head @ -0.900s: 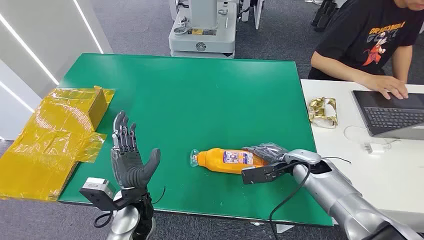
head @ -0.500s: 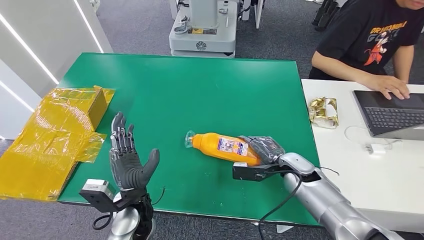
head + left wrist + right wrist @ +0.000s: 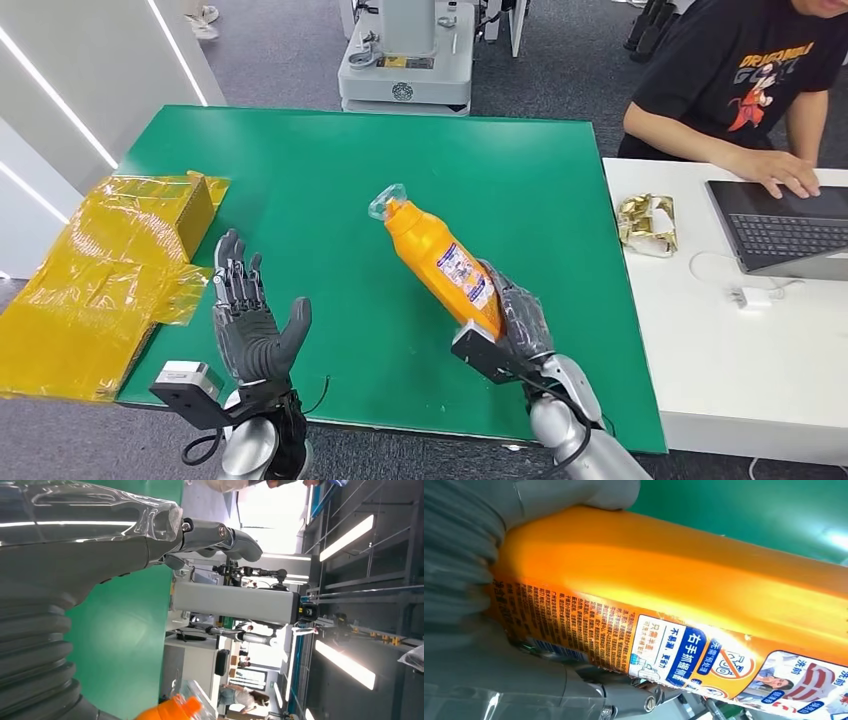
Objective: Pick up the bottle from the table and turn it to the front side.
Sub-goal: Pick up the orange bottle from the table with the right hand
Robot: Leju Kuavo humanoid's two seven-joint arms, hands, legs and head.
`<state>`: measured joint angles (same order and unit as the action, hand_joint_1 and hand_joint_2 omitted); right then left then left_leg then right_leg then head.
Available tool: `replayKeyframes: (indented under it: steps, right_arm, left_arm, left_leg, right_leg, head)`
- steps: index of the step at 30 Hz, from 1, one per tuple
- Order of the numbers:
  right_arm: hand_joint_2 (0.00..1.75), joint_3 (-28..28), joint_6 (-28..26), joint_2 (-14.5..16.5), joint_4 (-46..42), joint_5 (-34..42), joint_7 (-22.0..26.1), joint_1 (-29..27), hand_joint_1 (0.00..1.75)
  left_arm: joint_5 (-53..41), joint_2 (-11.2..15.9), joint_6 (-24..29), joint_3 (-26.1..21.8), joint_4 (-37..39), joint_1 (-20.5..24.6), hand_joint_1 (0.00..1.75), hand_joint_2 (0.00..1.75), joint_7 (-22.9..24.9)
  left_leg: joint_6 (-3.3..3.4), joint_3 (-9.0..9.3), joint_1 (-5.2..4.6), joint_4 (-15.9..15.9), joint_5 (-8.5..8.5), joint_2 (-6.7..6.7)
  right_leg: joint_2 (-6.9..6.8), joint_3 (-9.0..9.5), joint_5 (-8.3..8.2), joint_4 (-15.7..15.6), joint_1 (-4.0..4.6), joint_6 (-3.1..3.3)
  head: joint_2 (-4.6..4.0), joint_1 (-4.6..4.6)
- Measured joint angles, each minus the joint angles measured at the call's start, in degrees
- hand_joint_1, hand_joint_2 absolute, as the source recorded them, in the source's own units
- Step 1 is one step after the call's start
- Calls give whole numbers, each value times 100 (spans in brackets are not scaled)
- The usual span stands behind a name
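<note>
An orange bottle (image 3: 438, 259) with a printed label and a clear wrapped cap is lifted off the green table (image 3: 330, 170), tilted with its cap up and away from me. My right hand (image 3: 515, 325) grips its lower end. In the right wrist view the bottle (image 3: 684, 595) runs across the picture with the label's small print facing the camera, and the grey thumb (image 3: 574, 492) presses its upper side. My left hand (image 3: 250, 325) stands open, fingers up, near the table's front left edge, apart from the bottle. The bottle's orange neck (image 3: 172, 711) peeks into the left wrist view.
A yellow cellophane-wrapped box (image 3: 110, 265) lies over the table's left edge. A white desk (image 3: 760, 340) to the right holds a laptop (image 3: 785, 230), a gold wrapper (image 3: 646, 222) and a person typing. A grey robot base (image 3: 405, 60) stands beyond the far edge.
My right hand has lifted the bottle from lying flat on the table to a raised tilt, cap swinging up and away. The right arm drew in toward me. The left hand barely moved.
</note>
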<state>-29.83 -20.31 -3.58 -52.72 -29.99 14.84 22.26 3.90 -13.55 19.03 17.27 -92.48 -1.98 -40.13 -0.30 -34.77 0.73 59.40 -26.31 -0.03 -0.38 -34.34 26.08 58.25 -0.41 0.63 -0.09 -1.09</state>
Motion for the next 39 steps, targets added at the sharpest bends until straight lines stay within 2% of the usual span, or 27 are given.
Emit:
replayKeyframes:
  steps: [5,10,13,17,25,39]
  right_arm:
    - [175,186,-87,111,-319,3,144,-254,175]
    - [175,267,-350,307,-653,-168,607,-564,175]
    - [175,314,-348,424,-905,-343,674,-791,175]
    - [175,338,-84,500,-1238,-731,632,-1089,175]
    - [175,420,416,529,-1455,-1169,513,-1267,175]
    - [175,494,1556,533,-1353,-1368,181,-1159,175]
  left_arm:
    - [169,-9,-110,-2,-1,-5,0,175,0]
    - [914,-41,-856,-15,5,7,0,175,19]
    - [953,-44,-1200,-7,81,69,0,175,248]
    - [630,-8,-1603,110,422,232,0,175,603]
    - [346,7,-1998,308,1044,508,0,175,713]
    - [117,-26,-2008,267,1339,677,0,175,890]
  left_leg:
    - [0,0,0,0,0,1]
    - [0,1,-1,1,0,1]
    - [0,1,-1,1,0,1]
    - [0,0,-1,0,0,2]
    - [1,1,-2,1,0,5]
    - [1,0,-1,1,0,5]
  right_leg:
    - [0,1,-1,0,-1,0]
    - [0,-1,0,-1,-1,0]
    - [0,-3,0,-1,-1,0]
    - [1,-4,0,-2,-1,0]
    - [3,-3,-2,-1,-3,-1]
    - [4,-3,-2,-1,-2,-1]
  head:
    - [0,1]
    - [0,-1]
    - [0,0]
    - [0,0]
    - [0,1]
    - [0,-1]
